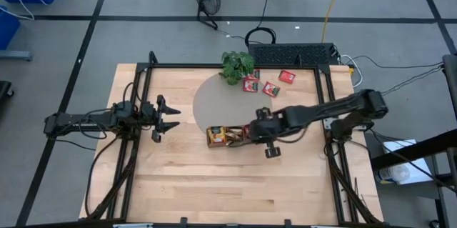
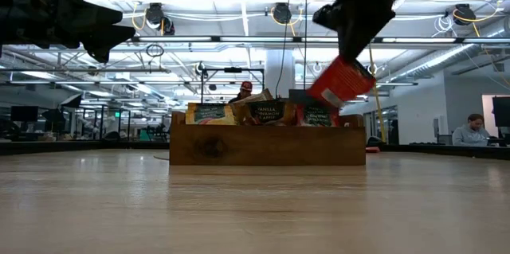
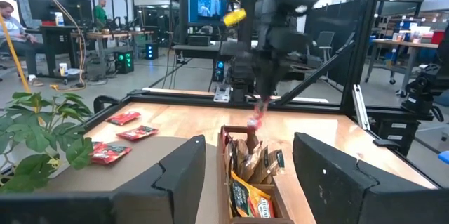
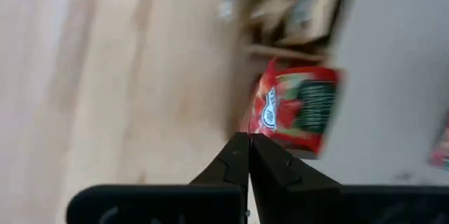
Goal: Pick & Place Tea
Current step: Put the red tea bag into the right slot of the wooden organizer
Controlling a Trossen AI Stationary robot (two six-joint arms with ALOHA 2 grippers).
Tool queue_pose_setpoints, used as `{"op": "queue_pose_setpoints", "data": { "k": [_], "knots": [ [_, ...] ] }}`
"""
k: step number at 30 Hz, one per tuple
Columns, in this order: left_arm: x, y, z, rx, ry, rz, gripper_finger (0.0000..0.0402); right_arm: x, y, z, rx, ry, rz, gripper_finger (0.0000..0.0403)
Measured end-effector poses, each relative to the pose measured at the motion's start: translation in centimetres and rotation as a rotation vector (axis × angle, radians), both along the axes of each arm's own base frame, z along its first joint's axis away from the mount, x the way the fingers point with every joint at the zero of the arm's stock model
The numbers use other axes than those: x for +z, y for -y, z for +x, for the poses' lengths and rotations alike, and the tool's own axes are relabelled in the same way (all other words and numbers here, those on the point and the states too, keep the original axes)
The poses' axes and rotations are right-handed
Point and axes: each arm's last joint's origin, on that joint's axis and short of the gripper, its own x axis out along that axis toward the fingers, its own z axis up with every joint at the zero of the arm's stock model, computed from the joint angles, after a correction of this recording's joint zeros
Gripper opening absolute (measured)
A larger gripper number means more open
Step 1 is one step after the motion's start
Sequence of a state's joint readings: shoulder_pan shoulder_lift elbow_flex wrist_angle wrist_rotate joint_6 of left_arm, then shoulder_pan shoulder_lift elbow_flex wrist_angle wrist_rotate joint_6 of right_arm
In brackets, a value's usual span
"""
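Right tool (image 4: 248,147) clamps red packet (image 4: 298,108) | above wooden tray (image 2: 267,146)

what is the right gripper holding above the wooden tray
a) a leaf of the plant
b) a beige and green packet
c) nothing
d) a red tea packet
d: the right gripper is shut on a red tea packet, hanging over the wooden tray.

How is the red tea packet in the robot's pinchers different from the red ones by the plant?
The held red packet hangs tilted in the air, pinched by the right gripper above the wooden tray. The four loose red packets lie flat on and beside the grey mat, untouched. All look red and similarly small.
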State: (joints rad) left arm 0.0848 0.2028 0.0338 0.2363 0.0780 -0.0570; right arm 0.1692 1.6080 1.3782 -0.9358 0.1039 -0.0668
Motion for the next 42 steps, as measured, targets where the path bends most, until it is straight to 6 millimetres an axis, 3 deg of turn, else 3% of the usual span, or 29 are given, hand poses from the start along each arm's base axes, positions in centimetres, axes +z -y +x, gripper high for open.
{"op": "queue_pose_setpoints", "data": {
  "k": [6,17,36,42],
  "knots": [
    [0.0,0.0,0.0,0.0,0.0,0.0,0.0214,-1.3,0.4,2.3,0.042,-0.206,0.004,0.0],
    [0.0,0.0,0.0,0.0,0.0,0.0,0.0214,-3.9,1.5,4.0,0.076,-0.268,-0.069,0.0],
    [0.0,0.0,0.0,0.0,0.0,0.0,0.0214,-4.0,1.4,3.9,0.242,-0.29,-0.104,0.0],
    [0.0,0.0,0.0,0.0,0.0,0.0,0.0214,-3.9,1.7,4.6,0.18,-0.222,-0.254,0.0]
  ]
}}
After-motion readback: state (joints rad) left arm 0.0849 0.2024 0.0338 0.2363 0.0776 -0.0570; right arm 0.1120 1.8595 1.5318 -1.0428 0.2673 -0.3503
